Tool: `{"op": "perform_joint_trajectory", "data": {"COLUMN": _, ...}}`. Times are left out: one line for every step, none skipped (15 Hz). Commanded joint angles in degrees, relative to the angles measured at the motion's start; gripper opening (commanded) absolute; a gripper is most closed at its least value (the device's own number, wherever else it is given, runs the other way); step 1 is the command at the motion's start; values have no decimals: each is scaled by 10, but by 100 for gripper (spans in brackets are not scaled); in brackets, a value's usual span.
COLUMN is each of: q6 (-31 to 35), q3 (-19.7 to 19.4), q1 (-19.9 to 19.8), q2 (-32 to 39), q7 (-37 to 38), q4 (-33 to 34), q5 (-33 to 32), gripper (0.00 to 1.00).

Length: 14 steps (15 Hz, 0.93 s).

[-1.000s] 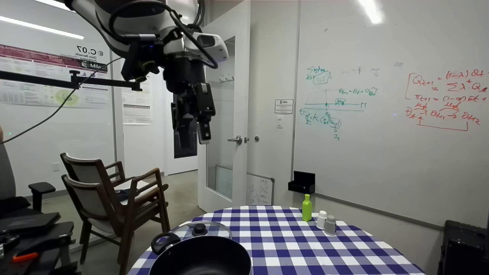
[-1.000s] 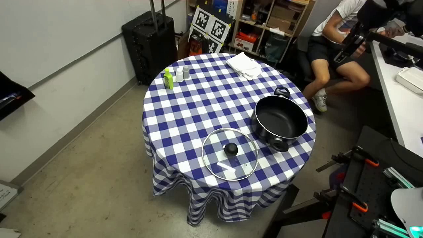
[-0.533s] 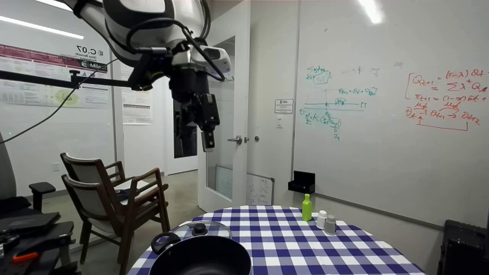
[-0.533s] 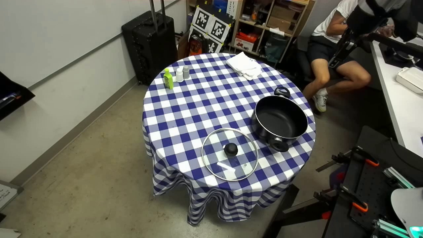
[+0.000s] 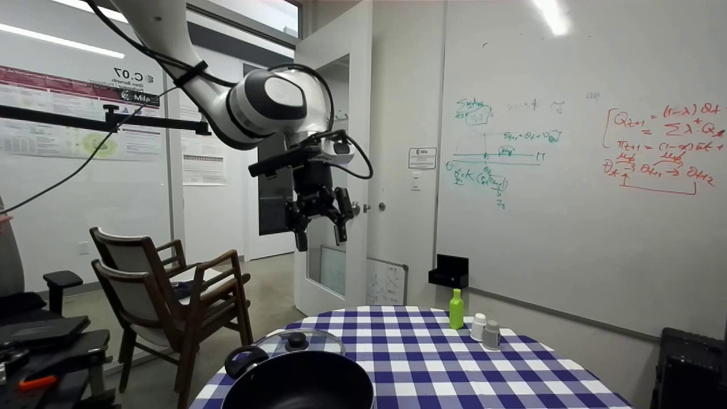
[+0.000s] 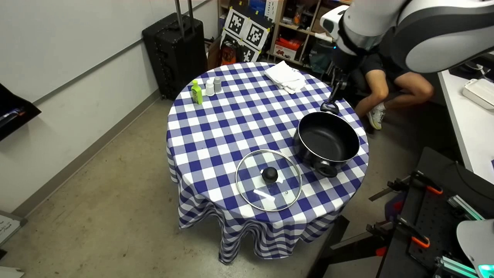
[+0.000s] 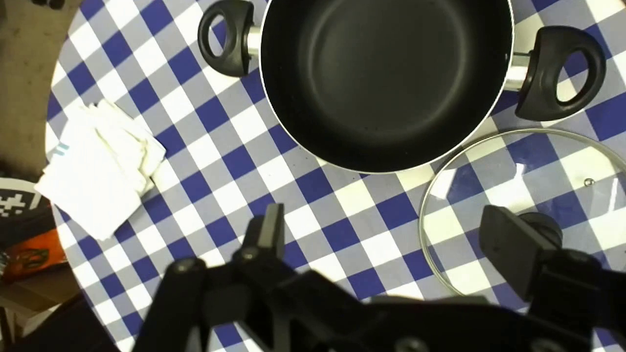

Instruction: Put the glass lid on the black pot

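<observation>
Here, the claw point(image 5: 321, 245) hangs spread, lid point(image 6: 269, 180) beside pot point(image 6: 327, 137), backward lettering point(image 5: 129, 75) reading "C.07".

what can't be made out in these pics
- Glass lid, wrist view: cut off by the right edge.
- Its knob, wrist view: partly hidden by a gripper finger.
- Black pot, in an exterior view: near side cut off by bottom edge.
- Seated person, in an exterior view: torso behind the robot arm.
- Green bottle, in an exterior view: any lettering too small to read.
</observation>
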Motion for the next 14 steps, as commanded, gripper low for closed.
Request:
{"op": "perform_joint_trajectory", "data": {"q6": -20, "q3": 5, "q1": 35, "q2": 100, "q7": 2, "q4": 92, "q5": -59, "gripper": 100}}
{"op": "perform_joint_trajectory", "data": {"q6": -21, "q3": 3, "q1": 42, "q2": 119, "q7": -1, "q4": 107, "q5": -68, "gripper": 100}}
{"op": "perform_joint_trajectory", "data": {"q6": -14, "q3": 2, "q1": 49, "q2": 144, "q7": -2, "q4": 119, "q5": -76, "gripper": 100}}
{"op": "perform_joint_trajectory", "data": {"q6": -12, "q3": -1, "q1": 55, "q2": 165, "q7": -3, "q4": 132, "q5": -82, "gripper": 100}}
{"op": "perform_joint_trajectory", "data": {"q6": -7, "q3": -4, "q1": 61, "q2": 185, "q7": 1, "q4": 143, "q5": -91, "gripper": 100}}
{"op": "perform_joint_trajectory", "data": {"q6": -4, "q3": -5, "q1": 64, "q2": 203, "q7": -1, "q4": 154, "q5": -98, "gripper": 100}}
{"op": "perform_joint_trajectory", "data": {"q6": 7, "q3": -6, "q1": 67, "q2": 221, "q7": 0, "q4": 163, "q5": -106, "gripper": 100}}
{"op": "perform_joint_trajectory", "data": {"q6": 12, "q3": -6, "q1": 69, "q2": 235, "q7": -2, "q4": 172, "q5": -109, "gripper": 100}}
{"op": "perform_joint_trajectory", "data": {"q6": 22, "q3": 1, "q1": 66, "q2": 246, "q7": -12, "q4": 178, "q5": -100, "gripper": 100}}
{"op": "perform_joint_trajectory", "data": {"q6": 26, "q3": 6, "q1": 64, "q2": 257, "q7": -21, "q4": 185, "q5": -91, "gripper": 100}}
{"op": "perform_joint_trajectory", "data": {"q6": 36, "q3": 19, "q1": 59, "q2": 262, "q7": -39, "q4": 186, "q5": -75, "gripper": 100}}
{"op": "perform_joint_trajectory", "data": {"q6": 41, "q3": 26, "q1": 57, "q2": 269, "q7": -51, "q4": 191, "q5": -65, "gripper": 100}}
{"op": "perform_joint_trajectory", "data": {"q6": 50, "q3": 34, "q1": 56, "q2": 270, "q7": -63, "q4": 188, "q5": -56, "gripper": 100}}
{"op": "perform_joint_trajectory", "data": {"q6": 55, "q3": 37, "q1": 59, "q2": 274, "q7": -71, "q4": 189, "q5": -53, "gripper": 100}}
